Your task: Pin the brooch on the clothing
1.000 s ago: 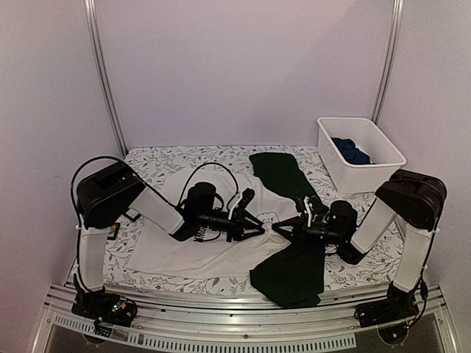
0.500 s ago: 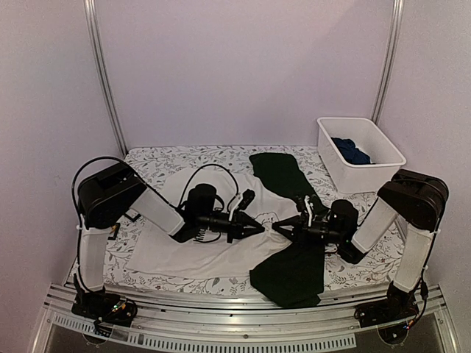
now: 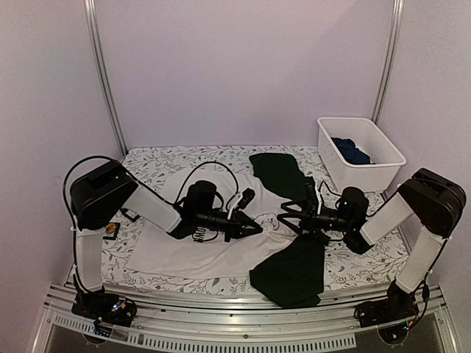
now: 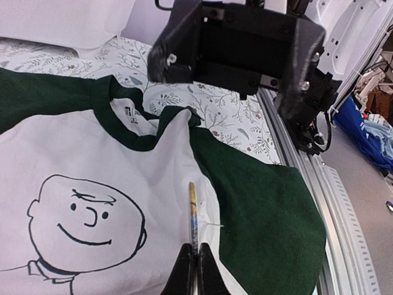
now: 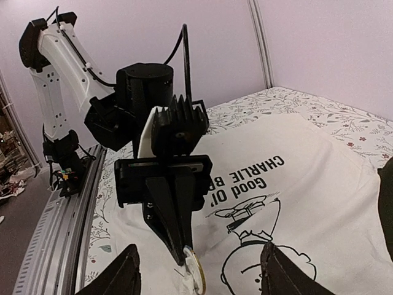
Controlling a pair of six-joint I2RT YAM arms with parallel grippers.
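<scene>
Grip record: left gripper [image 4: 193, 270] pressed together on a thin, round, yellowish brooch [image 4: 193, 209]; right gripper [image 3: 285, 218] spread, nothing between its fingers.
The brooch is held edge-on at lower centre of the left wrist view, over white fabric just beside the dark green sleeve seam of the white cartoon-printed T-shirt [image 4: 61, 147]. The T-shirt is laid on a floral-printed table cover [image 3: 147, 165], mid-frame in the top view. A white plastic bin [image 3: 360, 176] holding a dark blue garment [image 3: 352, 152] is seen at upper right.

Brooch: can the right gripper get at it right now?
Probably yes. The right gripper is open, facing the brooch with nothing between them. The left gripper is shut on one edge, leaving the rest free.
</scene>
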